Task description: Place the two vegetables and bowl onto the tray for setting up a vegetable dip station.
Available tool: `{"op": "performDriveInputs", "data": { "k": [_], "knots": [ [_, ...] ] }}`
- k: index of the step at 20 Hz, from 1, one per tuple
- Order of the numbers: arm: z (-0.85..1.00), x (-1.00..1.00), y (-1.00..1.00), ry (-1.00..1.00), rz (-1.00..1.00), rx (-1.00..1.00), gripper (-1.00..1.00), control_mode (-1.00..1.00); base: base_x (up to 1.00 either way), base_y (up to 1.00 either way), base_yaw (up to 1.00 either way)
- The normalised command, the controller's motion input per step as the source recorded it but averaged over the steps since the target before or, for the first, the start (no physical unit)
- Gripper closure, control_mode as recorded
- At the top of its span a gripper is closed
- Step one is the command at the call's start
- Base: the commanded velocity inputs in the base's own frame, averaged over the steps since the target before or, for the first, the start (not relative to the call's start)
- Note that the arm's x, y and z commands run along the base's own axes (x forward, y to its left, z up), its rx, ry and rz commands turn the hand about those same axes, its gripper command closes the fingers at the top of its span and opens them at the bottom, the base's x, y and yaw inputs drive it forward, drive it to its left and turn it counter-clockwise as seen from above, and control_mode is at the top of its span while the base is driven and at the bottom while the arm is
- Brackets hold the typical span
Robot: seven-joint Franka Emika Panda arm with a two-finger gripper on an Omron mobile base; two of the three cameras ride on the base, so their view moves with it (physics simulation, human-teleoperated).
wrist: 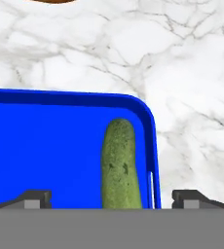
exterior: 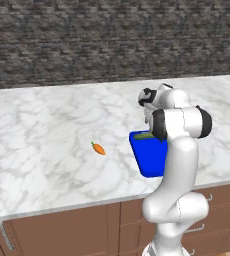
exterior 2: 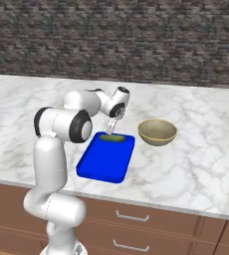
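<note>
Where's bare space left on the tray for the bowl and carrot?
The cucumber lies along the far rim of the tray, under the gripper; that strip is crowded. The blue floor nearer the counter edge is bare. The bowl and carrot sit off-tray on marble.

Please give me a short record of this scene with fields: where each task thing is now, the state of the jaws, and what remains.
cucumber: lying in the tray, along its far rim
tray: on the marble counter, near its front edge
carrot: on the counter, left of the tray, apart from it
bowl: on the counter, right of the tray
gripper: above the cucumber, jaws open, holding nothing
remaining: carrot and bowl
</note>
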Motion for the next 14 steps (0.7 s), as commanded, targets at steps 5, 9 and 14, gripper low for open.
{"op": "performDriveInputs", "data": {
  "k": [5, 9, 14],
  "knots": [
    [0.31, -0.31, 0.43, 0.04, -0.23, -0.08, -1.00, -1.00, 0.00, 0.00, 0.00],
    [0.03, -0.25, 0.62, 0.01, -0.18, -0.01, -1.00, -1.00, 0.00, 0.00, 0.00],
    [0.00, -0.38, 0.56, 0.00, -0.14, 0.00, -1.00, -1.00, 0.00, 0.00, 0.00]
  ]
}}
